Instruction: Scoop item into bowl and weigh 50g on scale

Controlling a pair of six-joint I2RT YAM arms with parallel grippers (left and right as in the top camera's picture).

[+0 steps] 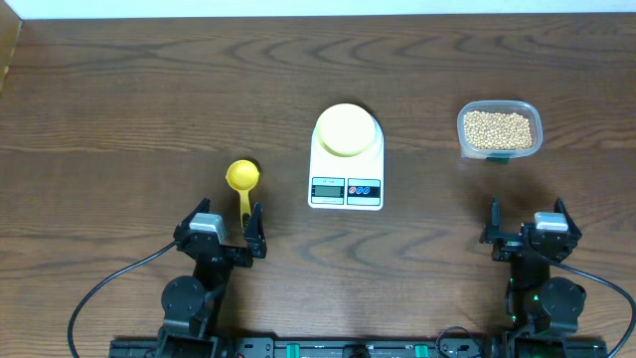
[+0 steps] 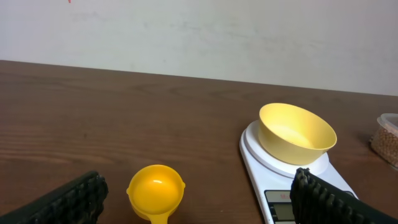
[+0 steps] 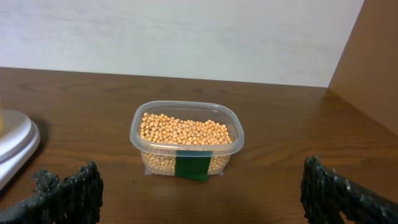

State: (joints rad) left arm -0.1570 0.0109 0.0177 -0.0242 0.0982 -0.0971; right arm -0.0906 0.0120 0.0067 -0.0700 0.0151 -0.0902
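Bare surface [image 1: 119, 109] is lying open between the yellow scoop [image 1: 242, 177], the scale [image 1: 346, 187] carrying the bowl [image 1: 347, 129], and the bean tub [image 1: 499, 129]. The scoop is sitting just ahead of the spread left hand [image 1: 221, 237]; open surface is stretching from the spread right hand [image 1: 530, 231] to the tub.

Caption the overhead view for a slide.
Bowl on scale, yellow scoop left, tub of beans right; left gripper and right gripper open.

Wood-grain table [image 1: 119, 109] — glossy plastic scoop [image 2: 155, 190], clear plastic tub [image 3: 186, 146].
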